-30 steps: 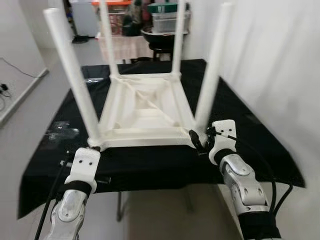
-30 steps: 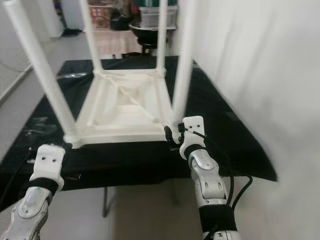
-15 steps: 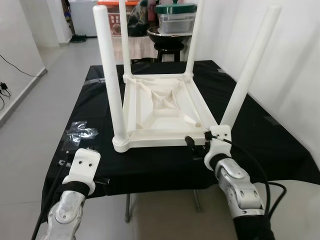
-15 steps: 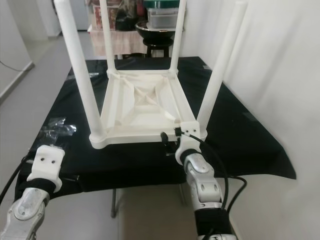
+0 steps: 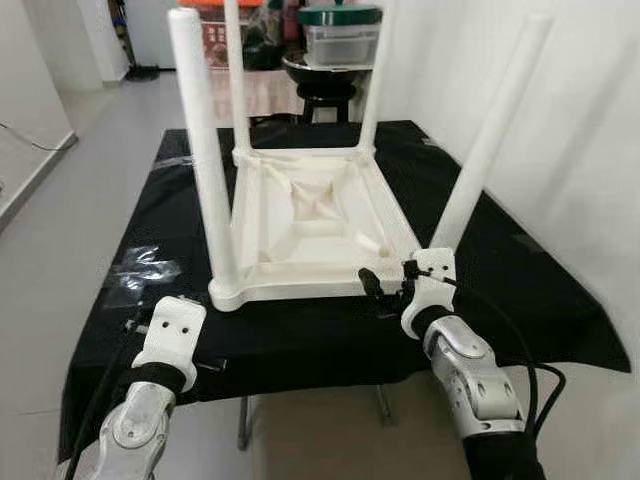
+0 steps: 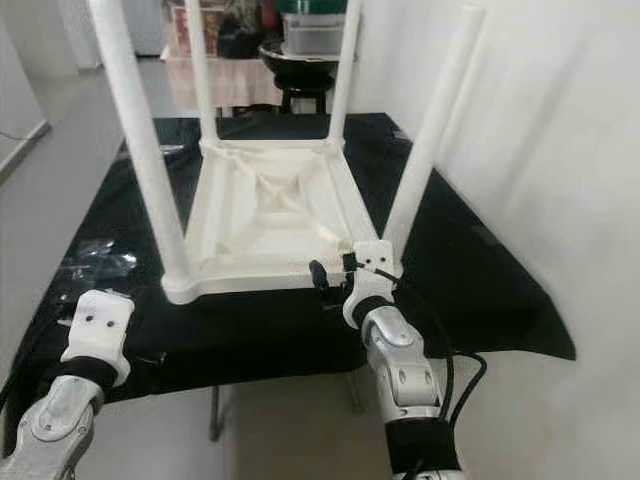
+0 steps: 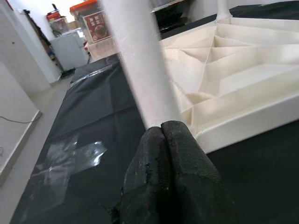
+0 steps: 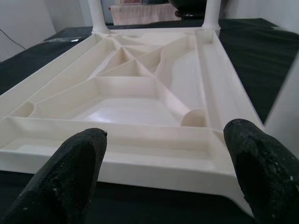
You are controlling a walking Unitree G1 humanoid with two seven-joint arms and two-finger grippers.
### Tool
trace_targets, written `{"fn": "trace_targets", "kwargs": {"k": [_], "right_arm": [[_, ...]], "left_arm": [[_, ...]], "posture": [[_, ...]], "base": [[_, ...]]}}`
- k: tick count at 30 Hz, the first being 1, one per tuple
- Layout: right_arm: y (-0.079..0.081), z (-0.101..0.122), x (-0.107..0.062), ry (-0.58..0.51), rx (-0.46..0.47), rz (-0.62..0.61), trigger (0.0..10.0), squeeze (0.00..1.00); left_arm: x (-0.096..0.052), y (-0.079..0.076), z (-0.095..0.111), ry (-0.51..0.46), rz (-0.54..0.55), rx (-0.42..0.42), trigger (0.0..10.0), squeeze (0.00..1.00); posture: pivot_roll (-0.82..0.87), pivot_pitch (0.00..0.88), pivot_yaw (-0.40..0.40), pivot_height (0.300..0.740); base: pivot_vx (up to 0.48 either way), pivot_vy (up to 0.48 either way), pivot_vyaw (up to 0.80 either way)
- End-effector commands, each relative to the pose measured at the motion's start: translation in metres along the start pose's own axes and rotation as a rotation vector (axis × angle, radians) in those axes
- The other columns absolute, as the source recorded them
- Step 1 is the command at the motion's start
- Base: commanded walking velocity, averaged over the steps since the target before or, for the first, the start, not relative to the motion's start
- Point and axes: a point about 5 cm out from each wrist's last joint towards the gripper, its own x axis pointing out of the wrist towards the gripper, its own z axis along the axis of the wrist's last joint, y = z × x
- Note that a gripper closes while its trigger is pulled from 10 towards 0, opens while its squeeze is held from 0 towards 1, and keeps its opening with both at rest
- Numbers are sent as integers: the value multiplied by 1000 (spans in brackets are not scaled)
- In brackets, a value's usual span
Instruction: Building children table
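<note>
A black tabletop (image 5: 520,300) by a white wall (image 5: 590,120) carried an upturned table (image 5: 310,225); left fingers (image 7: 168,168) pressed together, right fingers (image 8: 79,168) spread wide at its near edge.

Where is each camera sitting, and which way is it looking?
Left eye view: on the head, looking down at the upside-down white table on the black cloth; both silver arms show.
Right eye view: beside it, sharing the same scene.
Left wrist view: on the left arm, looking along the shut left gripper at a table leg.
Right wrist view: on the right arm, looking between the open right gripper at the table's ribbed underside.
</note>
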Motion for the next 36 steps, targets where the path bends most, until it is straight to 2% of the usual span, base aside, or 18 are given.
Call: {"fn": "trace_targets", "kwargs": {"k": [1,13,19,24,31,32,36], "right_arm": [[0,2,0,-14,0,9,10000,0],[6,4,2,-48,2,55,10000,0],[6,2,2,-37,20,86,10000,0],[3,1,3,-41,62,81,10000,0],[5,1,4,-42,60,89,10000,0],[5,1,4,-42,89,105,10000,0],[7,2,3,-64,104,131,10000,0]], "left_arm": [[1,-1,-3,26,5,-6,10000,0],[2,3,-5,33,4,-24,10000,0],[2,-1,-3,15,-43,-13,10000,0],[3,-6,0,3,-89,4,10000,0],[5,-11,3,-9,-134,4,10000,0],[5,-15,6,-19,-169,8,10000,0],[5,-21,10,-34,-210,-1,10000,0]], "posture": [[-16,0,-18,740],[-12,0,-10,740],[-15,0,-12,740],[-18,0,-13,740],[-15,0,-11,740],[-12,0,-11,740],[-9,0,-14,740]], "base": [[0,0,0],[0,0,0],[0,0,0],[296,0,225],[303,0,229],[304,0,0],[304,0,0]]}}
